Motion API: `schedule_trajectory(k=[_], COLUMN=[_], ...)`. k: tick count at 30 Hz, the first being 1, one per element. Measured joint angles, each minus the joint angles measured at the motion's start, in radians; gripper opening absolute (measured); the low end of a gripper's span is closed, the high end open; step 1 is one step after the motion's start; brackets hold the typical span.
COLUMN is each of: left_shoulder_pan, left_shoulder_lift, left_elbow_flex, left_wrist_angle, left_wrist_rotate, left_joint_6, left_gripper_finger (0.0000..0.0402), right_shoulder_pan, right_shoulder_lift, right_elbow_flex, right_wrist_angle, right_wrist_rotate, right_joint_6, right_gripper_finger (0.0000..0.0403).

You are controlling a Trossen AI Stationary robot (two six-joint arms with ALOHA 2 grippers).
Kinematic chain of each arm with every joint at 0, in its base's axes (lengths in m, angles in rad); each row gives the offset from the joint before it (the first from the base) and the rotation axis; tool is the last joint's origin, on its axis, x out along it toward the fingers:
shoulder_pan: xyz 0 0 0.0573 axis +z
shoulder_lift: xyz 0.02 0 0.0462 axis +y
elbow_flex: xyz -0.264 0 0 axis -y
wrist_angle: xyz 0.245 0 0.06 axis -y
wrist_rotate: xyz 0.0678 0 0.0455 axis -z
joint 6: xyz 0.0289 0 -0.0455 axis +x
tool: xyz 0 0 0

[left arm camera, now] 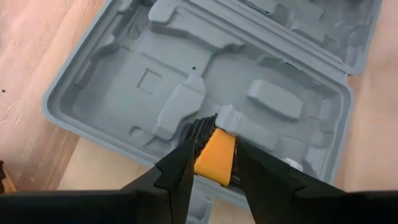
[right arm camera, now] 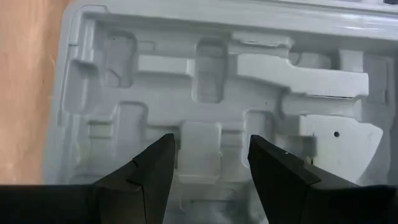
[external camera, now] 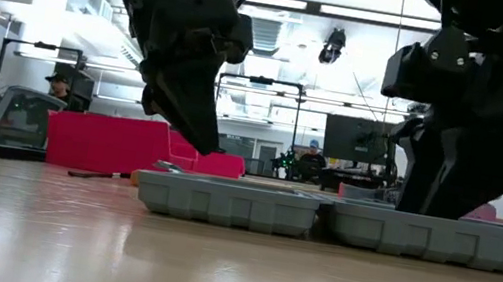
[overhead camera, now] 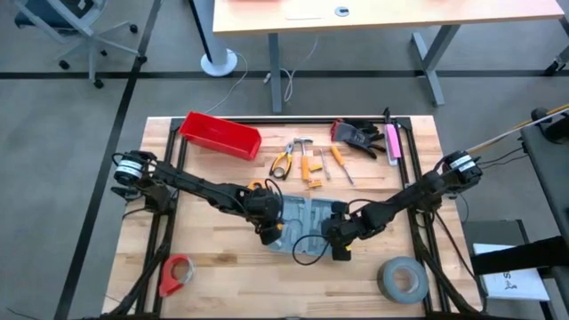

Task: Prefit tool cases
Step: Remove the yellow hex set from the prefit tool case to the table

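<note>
table: I see bare wood table [overhead camera: 222, 258] under both arms, all items on it.
tool case: open flat grey tool case [overhead camera: 307, 222] lies right below both pincers, mid-table; recesses up [left arm camera: 186, 93]; both halves flat in the low view [external camera: 232, 202].
red bin: red bin [overhead camera: 220, 135] sits well beyond my left pincer, far side.
tape roll: grey tape roll [overhead camera: 401, 278] near my right pincer, on the near side; red roll [overhead camera: 176, 274] well off the left one, near side.
loose tools: pliers, screwdrivers, gloves [overhead camera: 357, 135] beyond both pincers, apart from the case.
left pincer: left pincer [left arm camera: 213, 163] over the case's left half, pinching a small yellow-and-black tool [left arm camera: 214, 155].
right pincer: right pincer [right arm camera: 211, 163] over the right half, fingers spread, nothing between them, just above the recesses.
</note>
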Motion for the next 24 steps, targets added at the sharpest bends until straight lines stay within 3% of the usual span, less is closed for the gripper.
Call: schedule_trajectory(k=[15,24], left_shoulder_pan=[0.042,0.153], left_shoulder_lift=[0.001,0.001], left_elbow_flex=[-0.002,-0.019], left_wrist_angle=[0.000,-0.005], left_wrist_rotate=[0.010,0.194], left_joint_6=[0.133,0.132], left_gripper_finger=[0.0155,0.0155], right_shoulder_pan=[-0.027,-0.029], right_shoulder_lift=[0.000,0.000], right_elbow_flex=[-0.043,-0.044], right_wrist_angle=[0.071,0.072], right_wrist_rotate=[-0.046,-0.045], right_joint_6=[-0.015,-0.014], right_gripper_finger=[0.0183,0.0183])
